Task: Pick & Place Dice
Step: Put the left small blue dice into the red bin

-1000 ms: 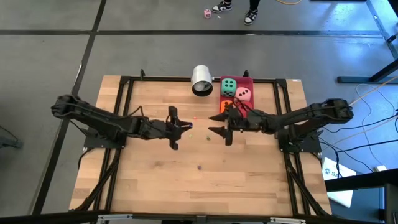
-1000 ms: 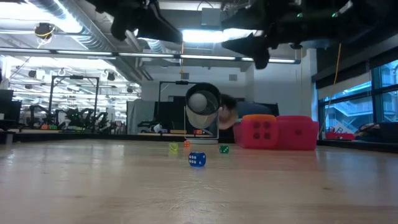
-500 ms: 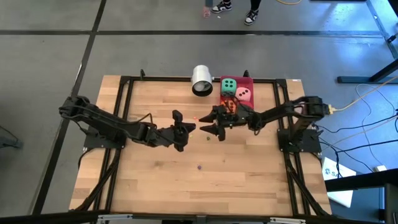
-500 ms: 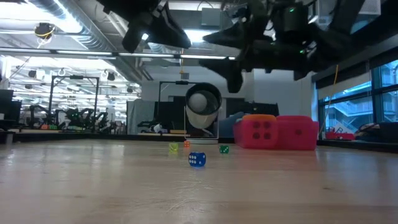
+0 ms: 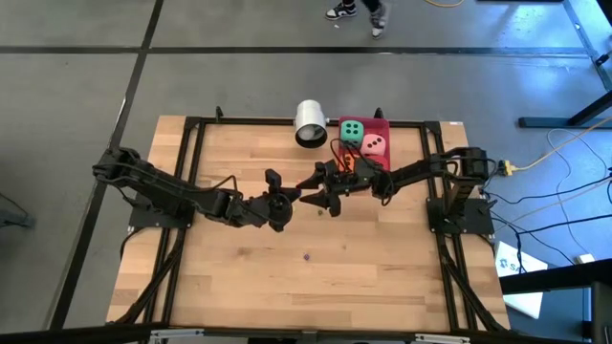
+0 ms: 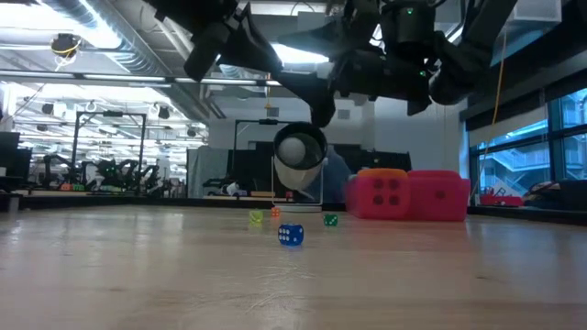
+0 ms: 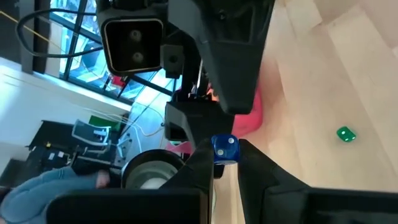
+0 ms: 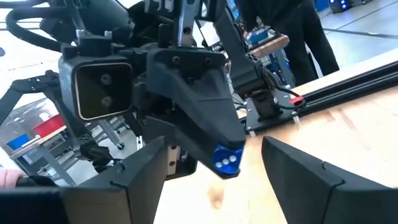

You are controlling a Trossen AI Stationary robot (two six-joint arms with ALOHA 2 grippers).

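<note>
Wooden table (image 5: 249, 277), unlabelled blue die (image 7: 224, 149)

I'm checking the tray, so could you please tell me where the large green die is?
In the high view the green die sits on the red tray at the table's far edge, right of the white cup, beside the pink die.

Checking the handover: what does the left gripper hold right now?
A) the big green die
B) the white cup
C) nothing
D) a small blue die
D: the left gripper pinches a small blue die between its fingertips, facing the open right gripper.
</note>
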